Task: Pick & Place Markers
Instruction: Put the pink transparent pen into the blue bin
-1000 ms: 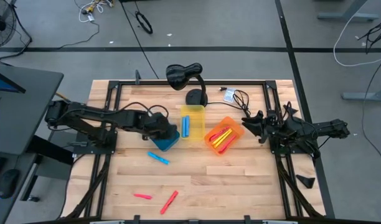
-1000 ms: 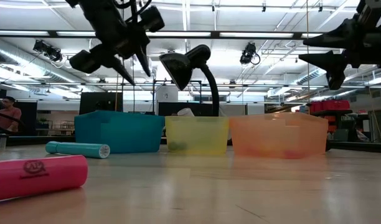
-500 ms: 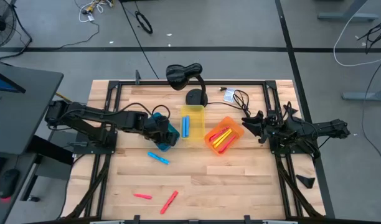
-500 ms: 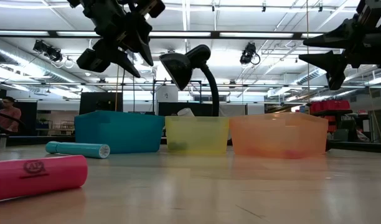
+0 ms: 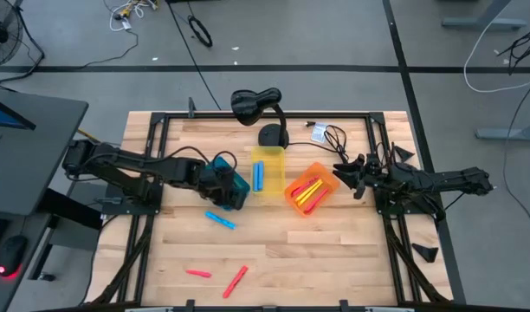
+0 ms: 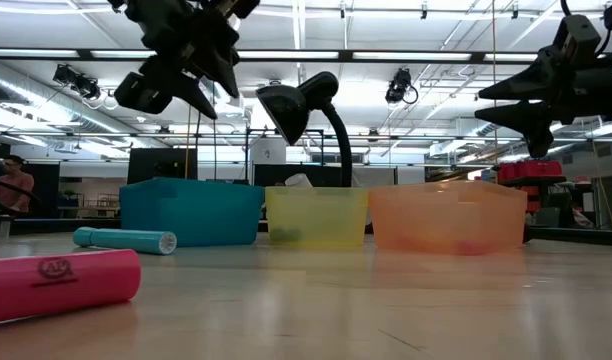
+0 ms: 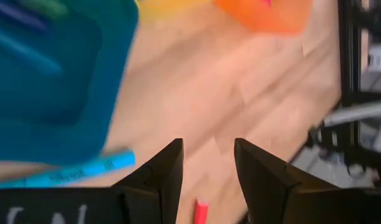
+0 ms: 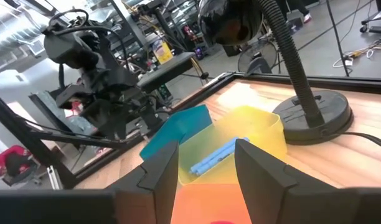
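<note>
Your left gripper [image 5: 231, 195] hovers over the blue bin [image 5: 235, 180], fingers spread and empty; your right gripper [image 5: 345, 176] waits beside the orange bin [image 5: 327, 178], fingers apart too. Markers remain on the desk — a blue marker [image 5: 219, 220] mid-desk, two red markers [image 5: 235, 281] near the front edge.

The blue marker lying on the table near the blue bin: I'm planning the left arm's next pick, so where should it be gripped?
Grip the blue marker at mid-length, coming straight down with the fingers across its narrow width. It lies flat and slanted, just clear of the blue bin; the open left gripper is right beside it.
</note>
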`<state>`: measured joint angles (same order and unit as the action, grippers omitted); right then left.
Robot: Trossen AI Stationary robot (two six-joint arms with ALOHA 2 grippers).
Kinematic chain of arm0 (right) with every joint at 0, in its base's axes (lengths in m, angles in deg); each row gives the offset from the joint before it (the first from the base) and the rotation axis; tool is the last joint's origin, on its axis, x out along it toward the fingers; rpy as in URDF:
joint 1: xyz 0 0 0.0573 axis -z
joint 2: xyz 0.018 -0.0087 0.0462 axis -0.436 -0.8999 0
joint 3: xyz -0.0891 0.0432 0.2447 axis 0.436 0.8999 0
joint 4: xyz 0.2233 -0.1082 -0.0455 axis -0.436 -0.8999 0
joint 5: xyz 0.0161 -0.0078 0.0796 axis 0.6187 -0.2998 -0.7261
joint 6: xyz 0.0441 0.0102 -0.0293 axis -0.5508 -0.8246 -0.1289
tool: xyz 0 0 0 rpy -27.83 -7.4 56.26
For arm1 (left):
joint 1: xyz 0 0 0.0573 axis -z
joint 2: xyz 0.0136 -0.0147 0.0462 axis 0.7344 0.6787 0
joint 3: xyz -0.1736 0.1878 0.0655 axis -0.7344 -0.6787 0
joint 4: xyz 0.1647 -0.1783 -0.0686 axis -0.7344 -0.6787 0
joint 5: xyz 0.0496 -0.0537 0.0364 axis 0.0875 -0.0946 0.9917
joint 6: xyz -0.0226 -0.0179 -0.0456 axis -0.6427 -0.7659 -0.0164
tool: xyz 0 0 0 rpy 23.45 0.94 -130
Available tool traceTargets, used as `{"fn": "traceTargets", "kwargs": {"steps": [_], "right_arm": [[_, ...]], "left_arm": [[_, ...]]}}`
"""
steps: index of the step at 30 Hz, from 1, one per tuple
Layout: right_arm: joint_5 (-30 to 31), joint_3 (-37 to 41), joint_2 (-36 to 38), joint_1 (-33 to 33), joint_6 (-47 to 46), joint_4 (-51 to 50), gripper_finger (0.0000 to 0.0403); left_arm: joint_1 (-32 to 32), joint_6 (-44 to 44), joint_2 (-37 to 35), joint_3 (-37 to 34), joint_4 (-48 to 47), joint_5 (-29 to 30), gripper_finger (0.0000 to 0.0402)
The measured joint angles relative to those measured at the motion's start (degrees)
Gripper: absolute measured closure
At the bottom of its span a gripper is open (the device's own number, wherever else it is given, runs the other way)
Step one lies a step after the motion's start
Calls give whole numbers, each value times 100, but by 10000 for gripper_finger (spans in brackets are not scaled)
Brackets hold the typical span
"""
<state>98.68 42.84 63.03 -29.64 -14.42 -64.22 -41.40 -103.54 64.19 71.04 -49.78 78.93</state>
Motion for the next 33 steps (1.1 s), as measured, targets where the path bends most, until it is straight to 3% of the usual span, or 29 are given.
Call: {"fn": "traceTargets", "kwargs": {"steps": [3,9,18,23,33], "right_arm": [[0,0,-1,0,2,4,243],[-2,0,-1,0,2,4,243],[-4,0,1,0,1,7,243],[-4,0,1,0,2,6,243],[-4,-2,1,0,1,7,243]], "left_arm": [[19,77,2,0,-18,-472,253],[150,1089,2,0,-60,-1699,252],[981,3442,-70,-4,-306,-2189,252],[1723,3743,-72,-2,-896,-1977,252],[3067,3589,-68,-3,-1827,-344,253]]}}
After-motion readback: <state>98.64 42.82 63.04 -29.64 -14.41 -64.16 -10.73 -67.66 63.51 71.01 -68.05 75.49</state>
